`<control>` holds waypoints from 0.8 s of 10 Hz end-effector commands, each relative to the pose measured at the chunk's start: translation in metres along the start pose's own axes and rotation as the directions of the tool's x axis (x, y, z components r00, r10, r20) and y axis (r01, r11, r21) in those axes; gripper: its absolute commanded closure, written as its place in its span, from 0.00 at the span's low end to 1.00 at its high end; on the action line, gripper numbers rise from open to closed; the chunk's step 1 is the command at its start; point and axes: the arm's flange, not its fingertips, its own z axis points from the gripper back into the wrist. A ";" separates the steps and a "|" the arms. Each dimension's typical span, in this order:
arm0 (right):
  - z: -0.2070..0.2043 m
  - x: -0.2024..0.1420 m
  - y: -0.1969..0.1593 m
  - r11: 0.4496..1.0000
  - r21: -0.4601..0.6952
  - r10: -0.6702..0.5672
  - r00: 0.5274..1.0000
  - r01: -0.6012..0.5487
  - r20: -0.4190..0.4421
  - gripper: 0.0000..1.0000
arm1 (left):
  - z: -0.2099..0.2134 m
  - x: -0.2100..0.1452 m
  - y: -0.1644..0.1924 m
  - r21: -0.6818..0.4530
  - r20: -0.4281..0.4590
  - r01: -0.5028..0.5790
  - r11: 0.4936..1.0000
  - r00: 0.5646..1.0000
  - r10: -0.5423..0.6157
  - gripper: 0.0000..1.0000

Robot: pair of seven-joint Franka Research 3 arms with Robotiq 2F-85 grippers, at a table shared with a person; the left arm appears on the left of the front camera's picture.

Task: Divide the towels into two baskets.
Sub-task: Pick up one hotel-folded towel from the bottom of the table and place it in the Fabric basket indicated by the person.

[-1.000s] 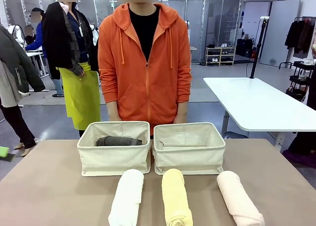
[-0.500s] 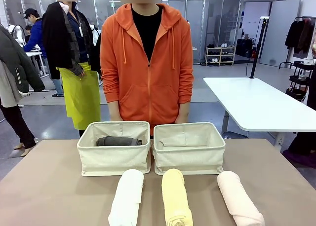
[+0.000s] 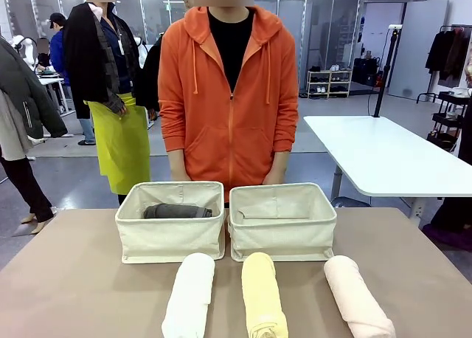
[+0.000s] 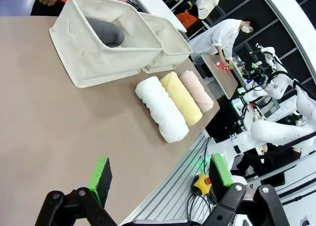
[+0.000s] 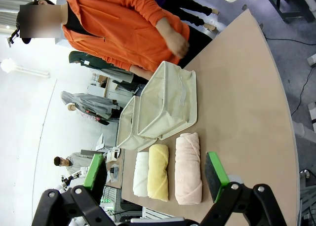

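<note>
Two cream canvas baskets stand side by side at the far middle of the table. The left basket (image 3: 170,231) holds a rolled dark grey towel (image 3: 177,211); the right basket (image 3: 282,221) looks empty. In front of them lie three rolled towels: white (image 3: 189,294), pale yellow (image 3: 262,294) and pale pink (image 3: 356,296). My left gripper (image 4: 160,175) hangs open above the table's near left edge, well short of the white towel (image 4: 161,108). My right gripper (image 5: 155,171) is open too, high and off to the right, well away from the pink towel (image 5: 188,168).
A person in an orange hoodie (image 3: 230,94) stands just behind the baskets with hands down at the sides. Other people stand farther back on the left. A white table (image 3: 383,157) stands off to the right. Bare brown tabletop (image 3: 66,279) surrounds the towels.
The person in orange has shifted a little to the right. Baskets and towels have not moved.
</note>
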 end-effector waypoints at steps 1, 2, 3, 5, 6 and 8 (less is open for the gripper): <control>0.001 0.000 0.002 1.000 0.014 0.011 1.000 -0.011 0.010 0.00 | 0.002 0.001 -0.003 -0.014 0.016 0.016 1.000 1.000 -0.016 0.00; 0.001 0.000 0.002 1.000 0.014 0.011 1.000 -0.011 0.010 0.00 | 0.002 0.001 -0.003 -0.014 0.016 0.016 1.000 1.000 -0.016 0.00; 0.001 0.000 0.002 1.000 0.014 0.011 1.000 -0.011 0.010 0.00 | 0.002 0.001 -0.003 -0.014 0.016 0.016 1.000 1.000 -0.016 0.00; 0.001 0.000 0.002 1.000 0.014 0.011 1.000 -0.011 0.010 0.00 | 0.002 0.001 -0.003 -0.014 0.016 0.016 1.000 1.000 -0.016 0.00; 0.001 0.000 0.002 1.000 0.014 0.011 1.000 -0.011 0.010 0.00 | 0.002 0.001 -0.003 -0.014 0.016 0.016 1.000 1.000 -0.016 0.00; 0.001 0.000 0.002 1.000 0.014 0.011 1.000 -0.011 0.010 0.00 | 0.002 0.001 -0.003 -0.014 0.016 0.016 1.000 1.000 -0.016 0.00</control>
